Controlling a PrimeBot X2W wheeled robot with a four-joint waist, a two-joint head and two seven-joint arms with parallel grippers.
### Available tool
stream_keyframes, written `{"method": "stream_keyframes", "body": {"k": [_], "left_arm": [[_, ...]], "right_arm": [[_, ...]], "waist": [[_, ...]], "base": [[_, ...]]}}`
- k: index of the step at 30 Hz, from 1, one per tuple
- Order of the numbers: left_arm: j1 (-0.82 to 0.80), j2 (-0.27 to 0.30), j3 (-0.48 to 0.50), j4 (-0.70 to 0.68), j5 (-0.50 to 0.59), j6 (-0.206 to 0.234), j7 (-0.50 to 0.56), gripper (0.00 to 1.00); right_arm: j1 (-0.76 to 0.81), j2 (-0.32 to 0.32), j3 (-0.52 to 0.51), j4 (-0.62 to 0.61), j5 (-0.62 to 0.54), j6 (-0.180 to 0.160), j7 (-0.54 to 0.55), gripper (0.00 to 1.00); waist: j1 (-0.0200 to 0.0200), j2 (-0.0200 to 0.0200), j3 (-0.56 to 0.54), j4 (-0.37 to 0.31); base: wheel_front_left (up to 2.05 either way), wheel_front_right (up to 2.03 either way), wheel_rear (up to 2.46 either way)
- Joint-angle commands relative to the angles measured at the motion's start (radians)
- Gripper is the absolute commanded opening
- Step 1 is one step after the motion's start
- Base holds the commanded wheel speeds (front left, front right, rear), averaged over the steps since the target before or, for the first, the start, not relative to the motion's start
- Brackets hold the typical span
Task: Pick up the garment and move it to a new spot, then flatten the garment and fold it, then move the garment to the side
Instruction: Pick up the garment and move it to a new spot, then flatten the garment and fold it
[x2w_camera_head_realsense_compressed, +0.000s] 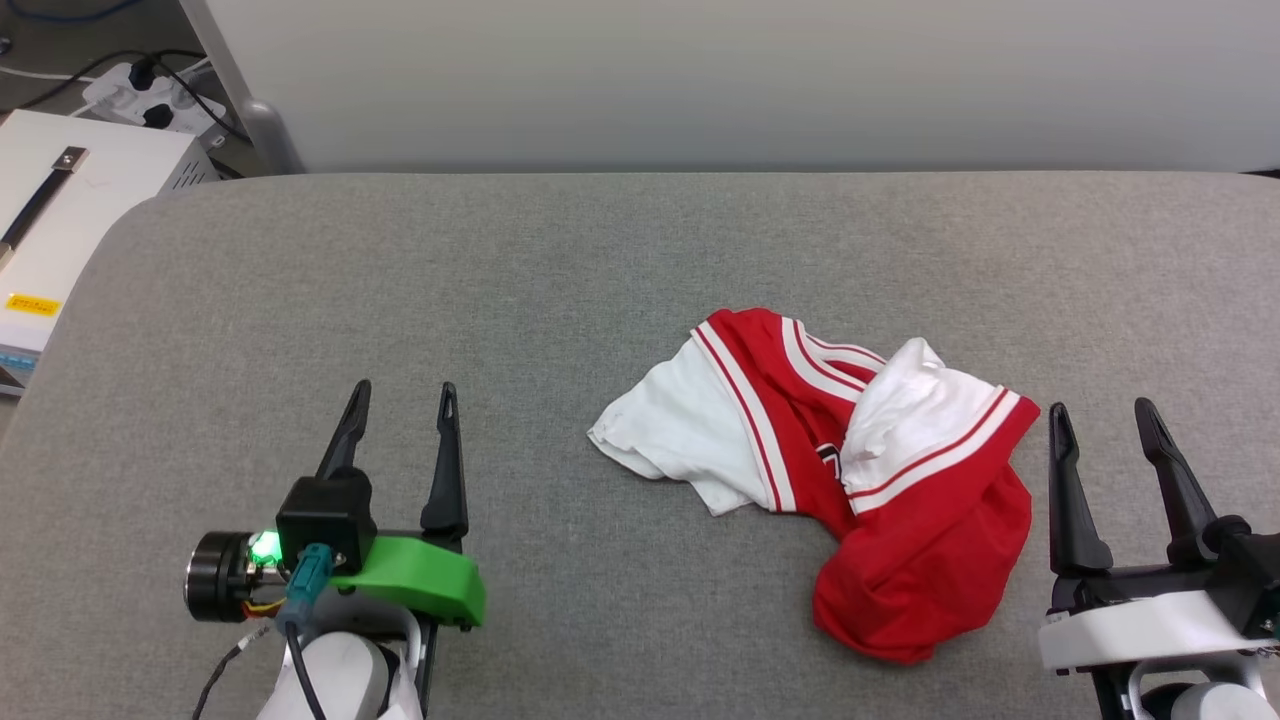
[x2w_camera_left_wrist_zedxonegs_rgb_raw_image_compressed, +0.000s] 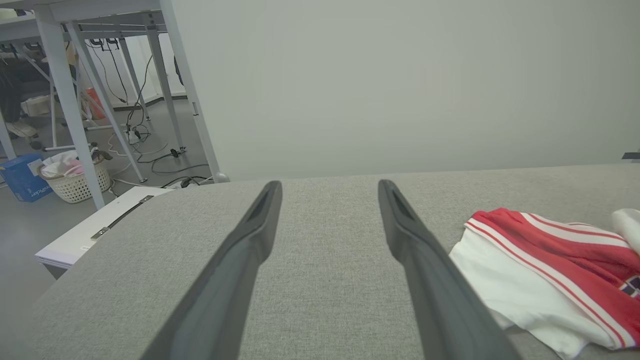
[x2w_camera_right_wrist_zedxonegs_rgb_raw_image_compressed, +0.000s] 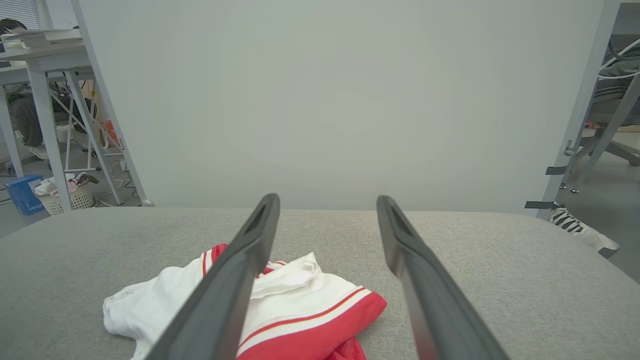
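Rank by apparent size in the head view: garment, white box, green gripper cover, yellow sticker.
1. garment, clearly the largest.
2. white box, though the frame edge cuts it off.
3. green cover; it sits nearer the camera, so its true size is unsure.
4. yellow sticker, the smallest.

The garment (x2w_camera_head_realsense_compressed: 905, 530), red with white sleeves and red-white striped trim, lay crumpled in a loose heap just left of my right end effector (x2w_camera_head_realsense_compressed: 1100, 408).
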Motion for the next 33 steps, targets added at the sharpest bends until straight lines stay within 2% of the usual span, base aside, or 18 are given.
{"method": "stream_keyframes", "body": {"k": [1,16,33], "left_arm": [[0.03,-0.014,0.019,-0.007,0.019,-0.013,-0.006,1.0],[0.196,-0.167,0.233,-0.016,0.16,-0.171,-0.006,1.0],[0.205,-0.224,0.307,0.012,0.228,-0.241,-0.006,1.0]], "right_arm": [[0.016,-0.001,-0.001,0.006,-0.008,-0.001,-0.002,1.0],[0.08,-0.001,0.007,0.045,-0.018,-0.001,-0.002,1.0],[0.064,-0.001,0.001,0.053,-0.02,-0.001,-0.002,1.0]], "waist": [[0.0,-0.0001,-0.013,0.003],[0.0,-0.0001,-0.065,0.019],[0.0,-0.0001,-0.065,0.027]], "base": [[0.0,0.0,0.0],[0.0,0.0,0.0],[0.0,0.0,0.0]]}}
